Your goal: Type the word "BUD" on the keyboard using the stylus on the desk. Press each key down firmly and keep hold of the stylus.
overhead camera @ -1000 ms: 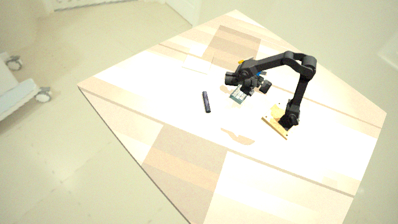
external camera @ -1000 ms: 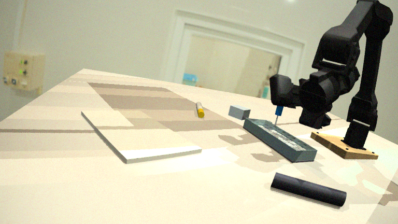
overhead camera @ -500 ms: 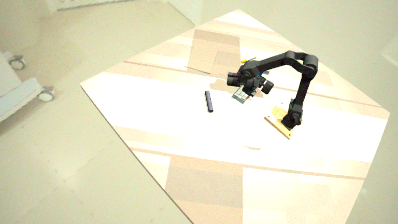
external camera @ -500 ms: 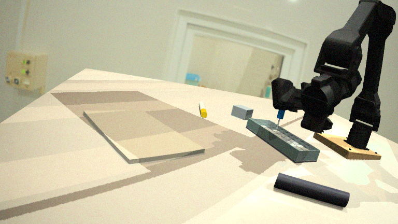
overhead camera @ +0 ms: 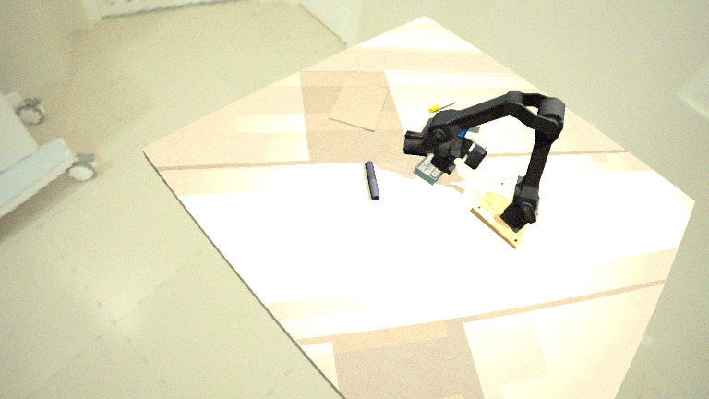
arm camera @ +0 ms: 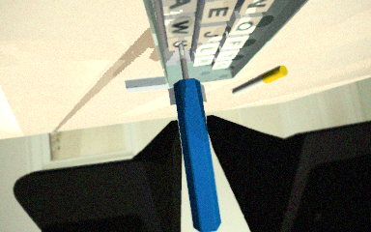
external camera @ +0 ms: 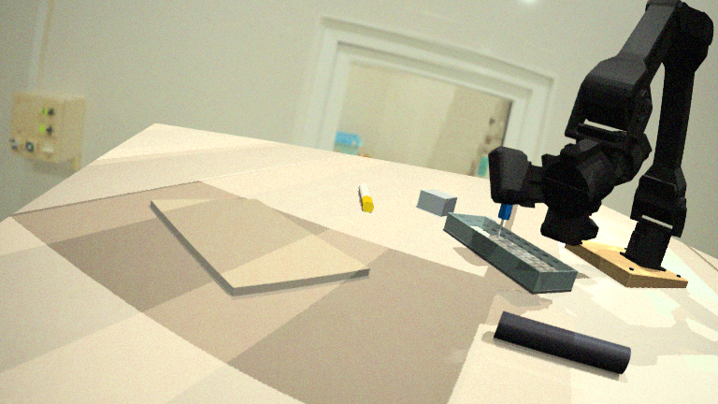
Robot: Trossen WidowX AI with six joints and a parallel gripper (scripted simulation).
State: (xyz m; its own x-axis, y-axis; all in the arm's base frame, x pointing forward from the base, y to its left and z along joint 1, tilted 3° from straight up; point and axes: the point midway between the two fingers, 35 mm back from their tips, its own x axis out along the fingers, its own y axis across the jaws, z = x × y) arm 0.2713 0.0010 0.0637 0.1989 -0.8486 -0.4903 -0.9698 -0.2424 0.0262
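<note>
My gripper point(arm camera: 192, 124) is shut on the blue-handled stylus point(arm camera: 194, 155) point(external camera: 505, 211), whose thin metal tip points down. The teal keyboard point(external camera: 489, 252) point(overhead camera: 432, 177) point(arm camera: 221, 74) lies below. In the wrist view the tip overlaps the key below W point(arm camera: 180, 27), near the keyboard's end. That key's letter, which looks like U, is partly covered by the tip. In the exterior view the tip is inside the keyboard's raised rim. Whether it touches or presses the key cannot be told. In the top view the arm hides part of the keyboard.
A grey block point(external camera: 437, 202) stands beyond the keyboard. A yellow-ended pen point(overhead camera: 434, 109) point(external camera: 366, 202) point(arm camera: 275, 74) lies to the left of it. A dark cylinder point(overhead camera: 372, 181) point(external camera: 561, 342) lies in front. A flat board point(overhead camera: 359, 104) point(external camera: 243, 246) lies left. The arm stands on a wooden base point(external camera: 609, 263).
</note>
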